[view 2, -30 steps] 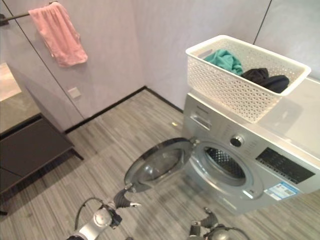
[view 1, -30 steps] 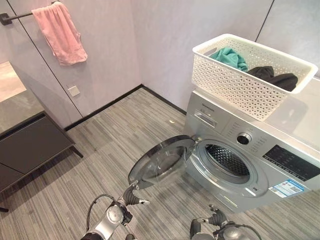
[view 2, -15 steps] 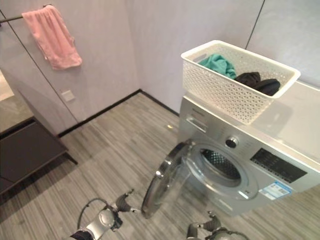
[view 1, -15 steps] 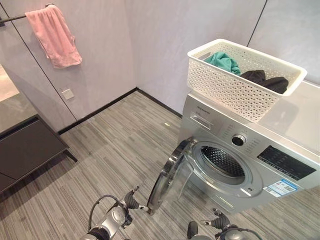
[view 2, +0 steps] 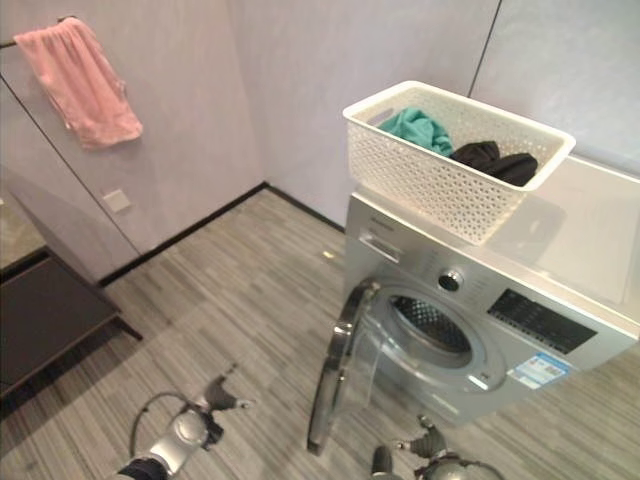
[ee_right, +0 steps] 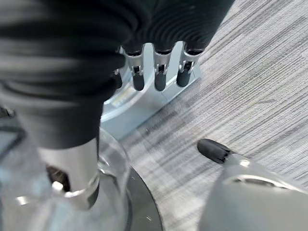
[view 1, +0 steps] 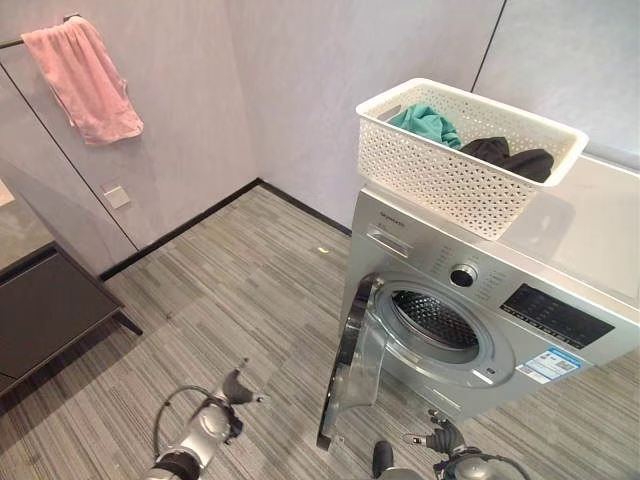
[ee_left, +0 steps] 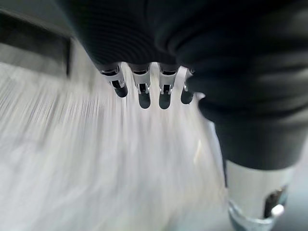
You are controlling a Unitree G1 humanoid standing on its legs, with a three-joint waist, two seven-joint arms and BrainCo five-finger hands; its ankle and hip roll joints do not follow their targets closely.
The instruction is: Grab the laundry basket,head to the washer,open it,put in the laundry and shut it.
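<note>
Basket [view 1: 455, 165]: white, perforated, on top of the washer [view 1: 560, 300], toward its left end, near the wall. Contents: a teal garment [view 1: 425, 120] at the left end and a black garment [view 1: 510, 157] at the right, both lying below or level with the rim.

Washer: silver front-loader in the corner; control panel and dial on the front. Door [view 1: 352, 360] swung wide, standing edge-on at the left of the opening. Drum [view 1: 435, 320]: perforated metal wall visible; no laundry seen inside.

Left hand [view 1: 233, 389]: low over the floor [view 1: 220, 290], left of the door and apart from it; fingers [ee_left: 143, 91] straight and spread, holding nothing.

Right hand [view 1: 440, 438]: low before the washer, under the opening; fingers [ee_right: 159, 77] straight, side by side, holding nothing.

Towel [view 1: 85, 80]: pink, hanging from a wall rail at far left.

Cabinet [view 1: 45, 310]: dark, low, by the left wall.
</note>
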